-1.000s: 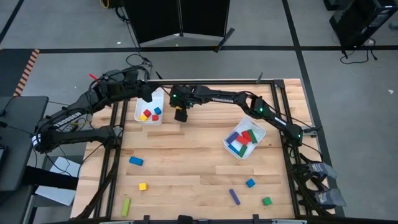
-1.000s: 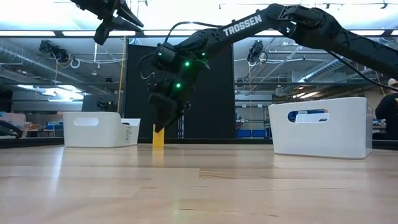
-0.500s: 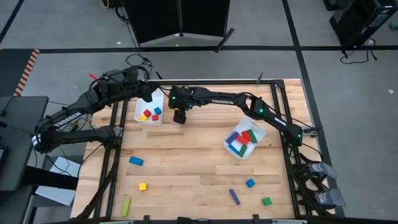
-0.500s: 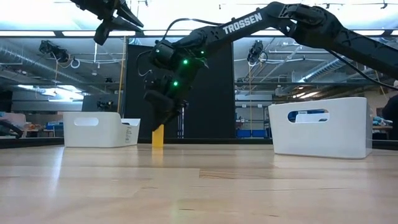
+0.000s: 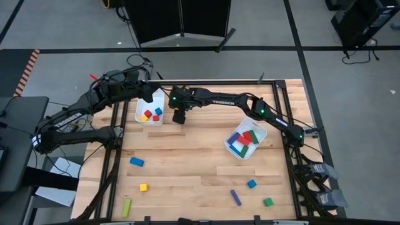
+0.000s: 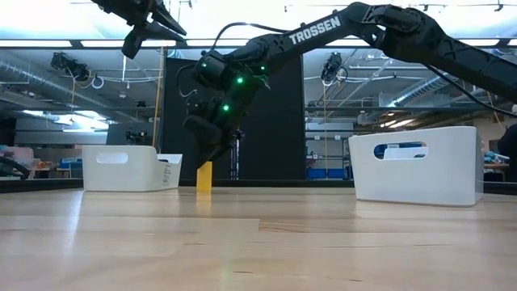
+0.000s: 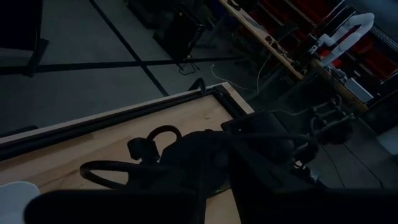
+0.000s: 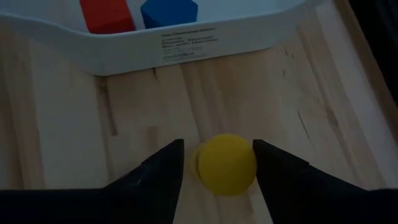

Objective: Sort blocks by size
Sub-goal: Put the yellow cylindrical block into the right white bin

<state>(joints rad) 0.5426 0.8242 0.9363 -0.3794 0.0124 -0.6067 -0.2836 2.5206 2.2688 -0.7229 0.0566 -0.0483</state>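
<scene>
My right gripper [image 5: 179, 116] is beside the left white bin [image 5: 142, 102], around a yellow block [image 6: 204, 175] that stands upright below it; the block's end shows between the fingers in the right wrist view [image 8: 227, 163]. My left gripper [image 6: 150, 29] is nearly closed, high above that bin's far side. The bin holds two red [image 5: 147, 115] cubes, a yellow and a blue cube [image 5: 159, 111]. The right white bin [image 5: 232, 134] holds several longer bars. Loose blocks lie near the front: blue [image 5: 136, 162], yellow [image 5: 143, 187], green bar [image 5: 127, 207], purple bar [image 5: 235, 197]. My right gripper is closing on the yellow block's upper end [image 8: 249, 163] between its two fingers, which come from above and point down. The block stands upright below the fingers. Its lower end [image 6: 204, 187] is on the table.
A blue cube [image 5: 251, 184] and a green cube [image 5: 267, 202] lie near the front right. Bare wood [image 5: 187, 156] lies between the two bins. Dark rails run along the table's left and right edges.
My right gripper has gone a little toward the table's left edge, toward the left bin. The yellow block has shifted the same way with it and stays upright.
</scene>
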